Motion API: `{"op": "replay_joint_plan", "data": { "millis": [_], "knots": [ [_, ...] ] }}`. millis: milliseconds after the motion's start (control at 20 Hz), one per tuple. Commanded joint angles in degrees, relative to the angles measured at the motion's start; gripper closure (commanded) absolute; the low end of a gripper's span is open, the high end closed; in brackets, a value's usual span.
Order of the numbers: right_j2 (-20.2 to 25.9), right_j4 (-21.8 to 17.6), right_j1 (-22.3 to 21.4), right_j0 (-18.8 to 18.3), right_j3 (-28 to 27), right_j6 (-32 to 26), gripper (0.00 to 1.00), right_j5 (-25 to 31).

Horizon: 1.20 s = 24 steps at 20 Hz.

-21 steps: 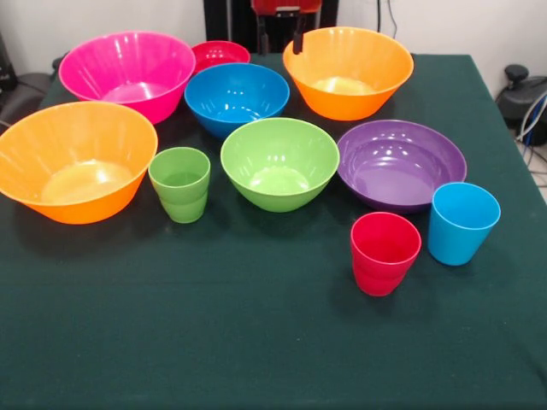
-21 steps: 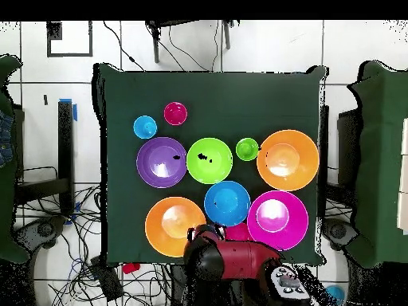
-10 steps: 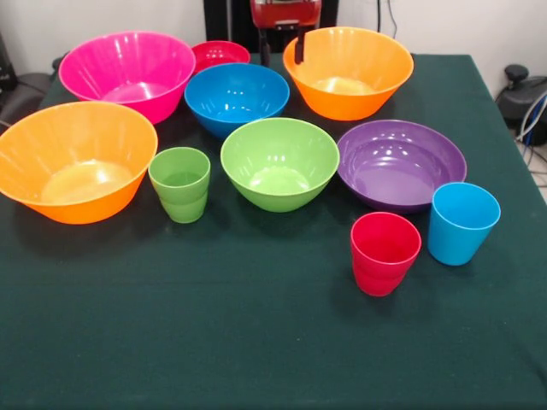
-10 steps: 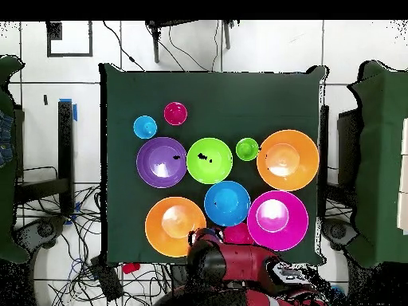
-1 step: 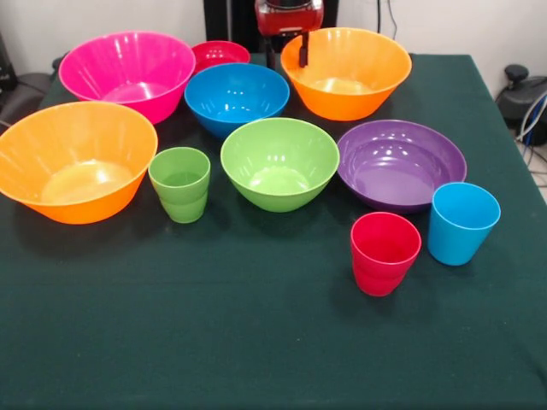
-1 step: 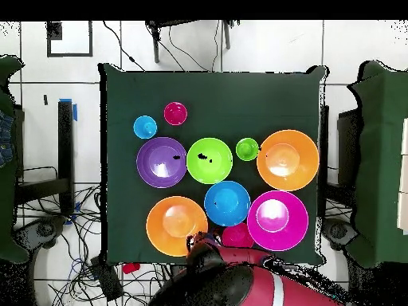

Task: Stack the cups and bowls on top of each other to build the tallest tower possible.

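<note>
Jaws (image 5: pixel 301 53) state unclear, at orange bowl (image 5: pixel 346 73) rim; green tablecloth (image 5: pixel 256 342), white tiled floor (image 6: pixel 263 48).

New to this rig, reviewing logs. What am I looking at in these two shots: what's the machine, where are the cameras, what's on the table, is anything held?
The machine is a red and black robot arm. One camera looks across the table toward it; the other looks straight down, with the robot at the bottom.

On the dark green tablecloth stand seven glossy plastic bowls, all apart, nothing stacked yet: two large orange bowls, a large pink bowl, a small red bowl, a medium blue bowl, a medium green bowl and a shallow purple bowl. Three small tumblers stand upright: a green cup, a red cup and a light blue cup.

The gripper hangs by the far orange bowl's rim. Whether it holds anything, the views do not show.
</note>
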Motion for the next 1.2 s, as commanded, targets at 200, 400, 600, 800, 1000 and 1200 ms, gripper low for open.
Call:
{"op": "replay_joint_plan", "data": {
  "millis": [200,400,600,800,1000,1200],
  "knots": [
    [2.4,-0.1,8.2,-0.5,-3.5,10.1,0.0,-2.8],
    [2.7,-0.6,8.9,-0.6,-4.1,10.9,0.0,-4.1],
    [2.5,-1.5,8.8,-0.6,-5.1,10.8,0.0,-3.7],
    [2.2,-1.6,8.8,-0.2,-5.0,11.8,0.0,-4.6],
    [1.8,-4.1,5.7,1.7,-5.2,8.5,1.0,-1.3],
    [2.1,-3.3,-0.7,2.9,-2.9,7.6,1.0,4.9]
  ]
}}
